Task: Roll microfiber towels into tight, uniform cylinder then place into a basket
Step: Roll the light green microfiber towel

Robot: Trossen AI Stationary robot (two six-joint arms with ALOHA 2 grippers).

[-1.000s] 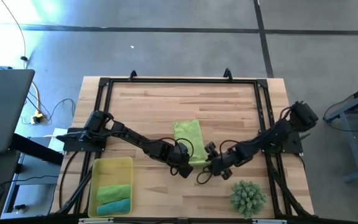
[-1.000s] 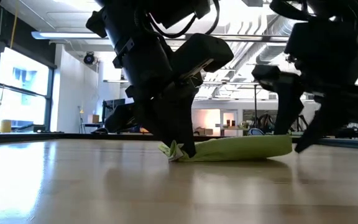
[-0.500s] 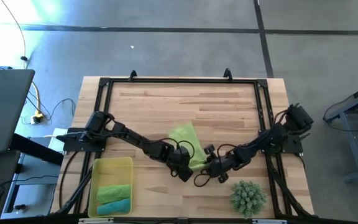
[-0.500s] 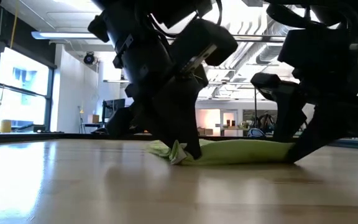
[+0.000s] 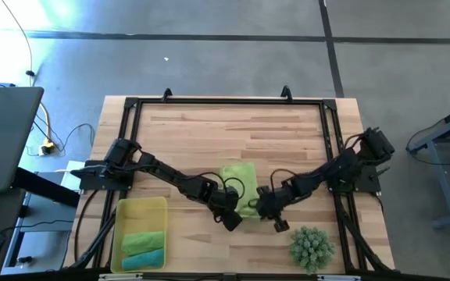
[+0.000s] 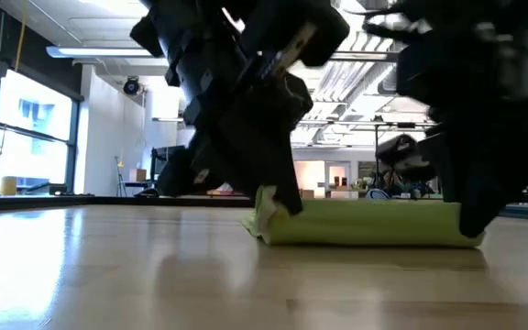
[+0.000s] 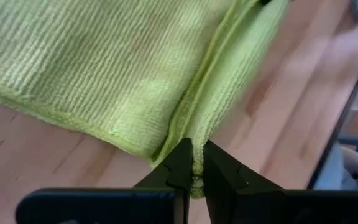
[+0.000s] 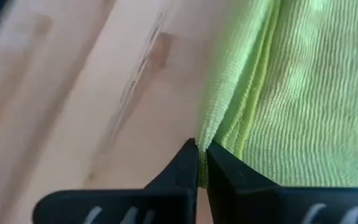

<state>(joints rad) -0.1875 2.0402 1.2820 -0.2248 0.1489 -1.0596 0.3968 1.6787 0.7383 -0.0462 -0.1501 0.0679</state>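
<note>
Lime green towel: it lies on the wooden surface near the front middle, between the two grippers, with its near edge folded over.
Left gripper: its fingers are closed on one folded corner of this towel.
Right gripper: its fingers are closed on the other corner of the same edge.
Yellow basket: it stands at the front left of the surface and holds one green roll and one teal roll, side by side.
Spiky green plant: it stands at the front right, apart from the towel.
</note>
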